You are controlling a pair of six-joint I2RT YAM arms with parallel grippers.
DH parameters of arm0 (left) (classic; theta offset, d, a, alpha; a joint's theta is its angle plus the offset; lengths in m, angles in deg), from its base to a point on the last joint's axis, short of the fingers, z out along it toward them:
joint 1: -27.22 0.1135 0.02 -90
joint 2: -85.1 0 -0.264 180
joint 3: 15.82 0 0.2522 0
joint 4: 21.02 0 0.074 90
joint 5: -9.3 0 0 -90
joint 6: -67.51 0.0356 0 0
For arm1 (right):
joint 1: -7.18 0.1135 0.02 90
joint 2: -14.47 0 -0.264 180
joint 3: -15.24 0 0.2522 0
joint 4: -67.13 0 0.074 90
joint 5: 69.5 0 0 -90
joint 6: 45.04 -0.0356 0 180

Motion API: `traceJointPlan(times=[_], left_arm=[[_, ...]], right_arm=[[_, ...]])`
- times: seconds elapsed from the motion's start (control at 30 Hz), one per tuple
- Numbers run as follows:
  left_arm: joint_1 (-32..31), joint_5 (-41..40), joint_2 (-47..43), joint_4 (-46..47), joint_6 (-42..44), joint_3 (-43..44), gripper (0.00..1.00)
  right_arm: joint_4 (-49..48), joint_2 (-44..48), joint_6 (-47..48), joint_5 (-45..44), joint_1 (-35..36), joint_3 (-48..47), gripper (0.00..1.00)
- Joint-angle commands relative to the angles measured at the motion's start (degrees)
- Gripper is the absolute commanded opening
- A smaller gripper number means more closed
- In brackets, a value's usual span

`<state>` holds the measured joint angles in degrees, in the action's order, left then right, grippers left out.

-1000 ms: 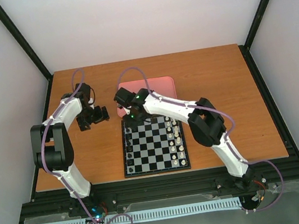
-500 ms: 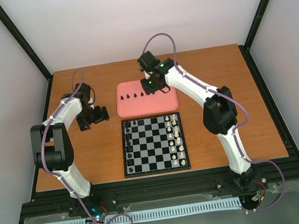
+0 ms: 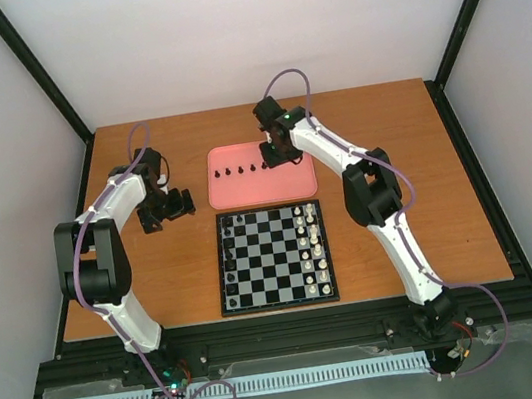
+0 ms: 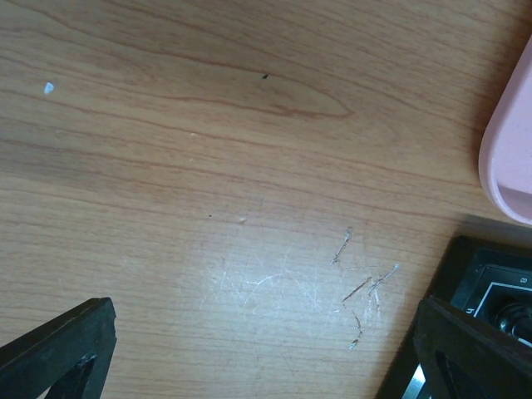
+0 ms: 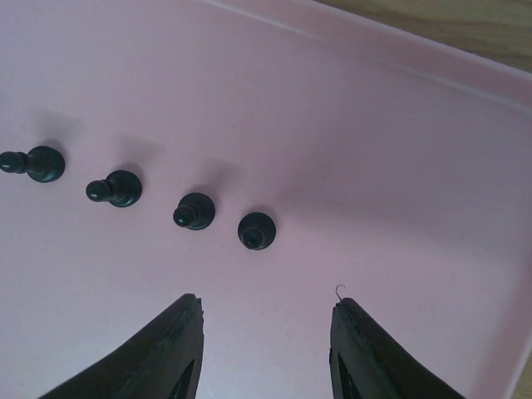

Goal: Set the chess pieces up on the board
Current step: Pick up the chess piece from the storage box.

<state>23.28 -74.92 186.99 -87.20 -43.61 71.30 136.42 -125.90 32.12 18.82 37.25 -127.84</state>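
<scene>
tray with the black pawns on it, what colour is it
The tray is plain pink with no pattern. The right wrist view shows it best.

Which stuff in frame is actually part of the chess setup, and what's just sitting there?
Job:
- five black chess pieces on the tray
- board
- right gripper, open above them

Just there:
- pink tray
- white pieces, lined up on the board
- left gripper, open over the table
</scene>
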Motion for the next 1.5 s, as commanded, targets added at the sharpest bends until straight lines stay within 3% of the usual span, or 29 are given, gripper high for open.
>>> traceJointPlan(times=[0.0, 0.8, 1.1, 1.37, 1.47], left_arm=[[0.3, 0.4, 0.3, -0.1, 0.9, 1.8, 1.00], [0.2, 0.7, 2.8, -0.4, 1.1, 2.5, 1.00], [0.2, 0.5, 3.6, -0.7, 1.1, 2.9, 1.00], [0.2, 0.5, 4.3, -0.8, 1.0, 3.4, 1.00], [0.3, 0.7, 4.4, -0.8, 1.0, 3.5, 1.00]], right_arm=[[-1.3, -1.5, 0.9, 0.0, -0.3, -2.5, 0.49], [-4.3, -9.0, 0.6, 0.4, -1.7, -7.8, 0.40], [-4.2, -10.0, 0.7, 2.3, -2.0, -9.3, 0.31], [-3.9, -10.0, 1.0, 2.9, -2.4, -9.2, 0.18], [-3.6, -9.9, 0.9, 2.8, -2.5, -9.2, 0.09]])
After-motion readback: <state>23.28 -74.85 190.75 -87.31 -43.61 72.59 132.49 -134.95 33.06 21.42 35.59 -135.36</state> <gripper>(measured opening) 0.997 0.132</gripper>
